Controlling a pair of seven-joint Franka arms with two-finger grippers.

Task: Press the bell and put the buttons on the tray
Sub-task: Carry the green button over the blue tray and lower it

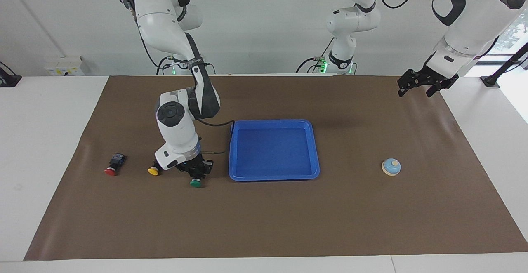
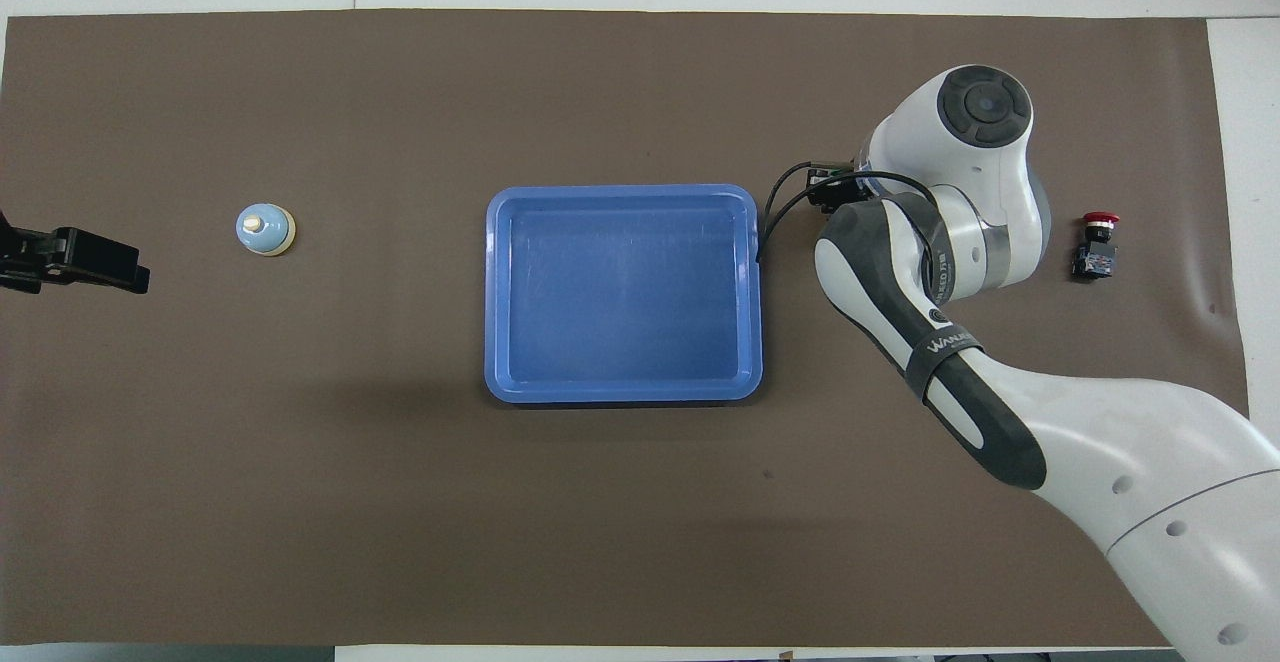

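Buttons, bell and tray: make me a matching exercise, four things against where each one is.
Things:
1. green button
2. red button
3. bell
4. tray

Places:
A. mid-table, nothing in it
B. in the right gripper's grip
C. toward the left arm's end of the table
D. last in the row toward the right arm's end

Pairs: 1-B, 2-D, 3-C, 4-A
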